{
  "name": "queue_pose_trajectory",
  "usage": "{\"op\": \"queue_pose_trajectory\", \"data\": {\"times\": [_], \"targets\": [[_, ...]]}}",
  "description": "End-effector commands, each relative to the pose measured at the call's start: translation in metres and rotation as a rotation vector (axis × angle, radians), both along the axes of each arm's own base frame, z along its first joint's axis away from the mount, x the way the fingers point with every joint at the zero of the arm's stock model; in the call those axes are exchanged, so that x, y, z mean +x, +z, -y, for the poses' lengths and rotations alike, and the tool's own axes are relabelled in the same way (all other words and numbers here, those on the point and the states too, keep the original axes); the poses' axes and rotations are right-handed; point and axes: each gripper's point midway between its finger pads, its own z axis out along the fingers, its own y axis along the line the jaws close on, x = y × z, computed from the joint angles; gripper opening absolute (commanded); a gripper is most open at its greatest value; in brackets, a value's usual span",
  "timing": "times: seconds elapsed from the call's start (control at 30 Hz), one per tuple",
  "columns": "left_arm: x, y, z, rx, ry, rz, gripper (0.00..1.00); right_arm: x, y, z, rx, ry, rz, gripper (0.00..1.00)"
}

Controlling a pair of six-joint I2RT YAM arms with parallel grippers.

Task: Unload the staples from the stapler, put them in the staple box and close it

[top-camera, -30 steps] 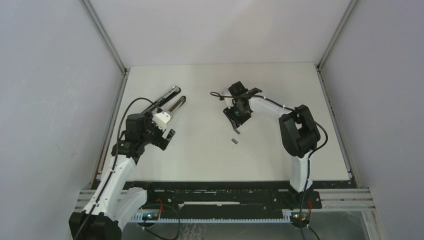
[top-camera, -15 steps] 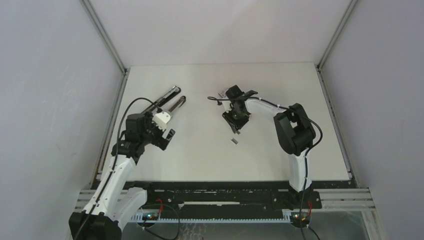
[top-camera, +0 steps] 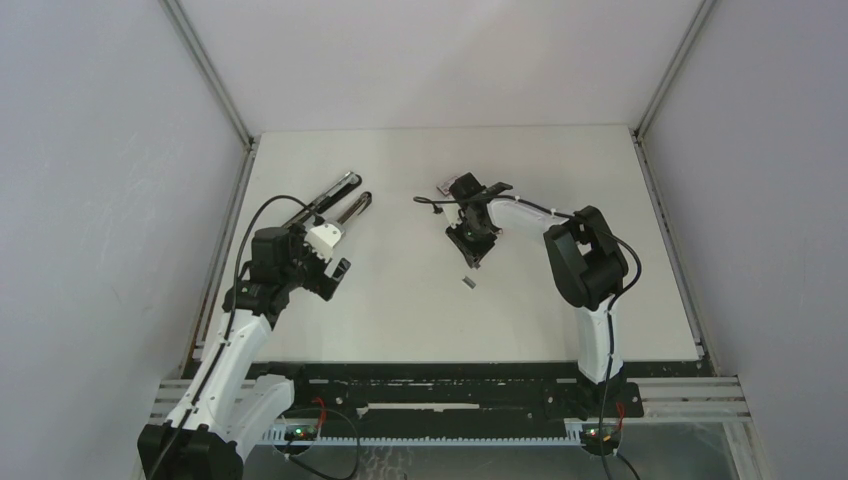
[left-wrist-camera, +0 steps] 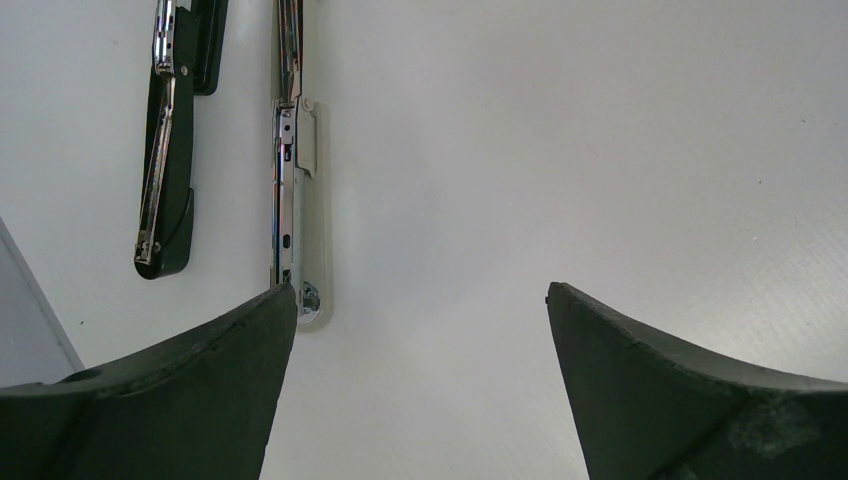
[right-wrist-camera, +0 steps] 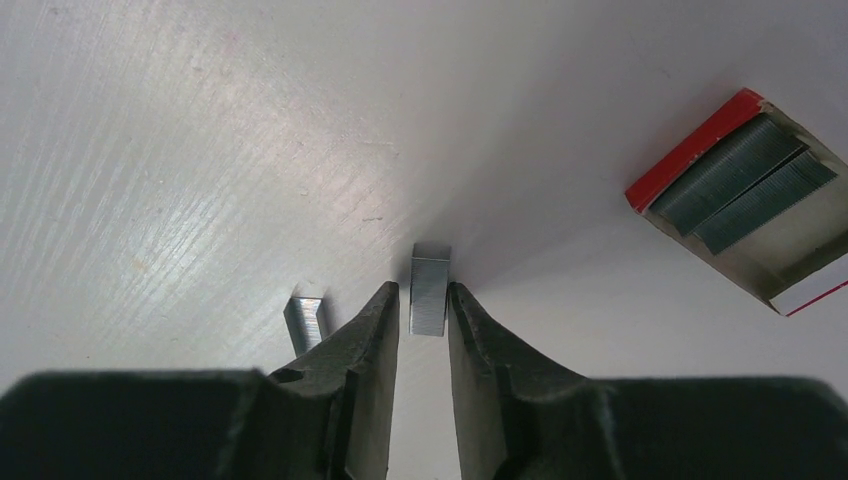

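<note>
A short silver-grey metal strip of staples [right-wrist-camera: 430, 290] stands on edge on the white tabletop [top-camera: 560, 180]. Its fine ribbed legs face the right wrist camera and its top face catches the light. It sits right of the middle of the tabletop, well apart from the two long slim metal staplers [top-camera: 330, 191]. The staplers lie at the far left, side by side. In the left wrist view one stapler is black with a chrome channel, and the other has a cream base under its chrome rail.

Just beside the staples lies a second strip [right-wrist-camera: 305, 322], shorter and partly hidden behind one finger. Farther off, a small flat red-and-white box [right-wrist-camera: 740, 200] lies open with two grey blocks of staples inside. Nothing lies between the staplers and the left arm.

The right tool [right-wrist-camera: 420, 288] is tipped down to the tabletop, its two black fingers drawn in narrowly with the staples between them. One finger meets the strip's edge and a thin gap seems to show at the other. I cannot tell whether the strip is clenched or only flanked.

The left tool [left-wrist-camera: 418, 290] is spread wide and released. It hangs over bare tabletop just short of the tip of the cream-based stapler's chrome rail and grasps nothing.
</note>
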Motion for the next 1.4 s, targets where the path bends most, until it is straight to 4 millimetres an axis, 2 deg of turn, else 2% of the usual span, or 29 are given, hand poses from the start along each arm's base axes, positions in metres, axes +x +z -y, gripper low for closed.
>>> {"op": "queue_pose_trajectory", "data": {"times": [0.0,0.43,0.6,0.8,1.13,1.37], "targets": [[0.005,0.006,-0.002,0.01,-0.003,0.04,1.0,0.004,0.005,-0.004,0.0,0.02,0.023,0.23],[0.004,0.005,-0.002,0.012,-0.006,0.039,1.0,0.007,0.011,-0.005,0.011,0.01,0.046,0.17],[0.004,0.005,-0.002,0.012,-0.003,0.04,1.0,0.011,0.022,-0.006,0.022,-0.008,0.074,0.17],[0.005,0.005,-0.003,0.015,0.0,0.039,1.0,0.025,0.045,-0.001,0.046,-0.081,0.131,0.17],[0.006,0.004,-0.004,0.022,0.006,0.036,1.0,0.055,0.074,0.021,0.092,-0.229,0.202,0.18],[0.006,0.003,-0.006,0.027,0.013,0.035,1.0,0.082,0.081,0.037,0.12,-0.359,0.231,0.18]]}}
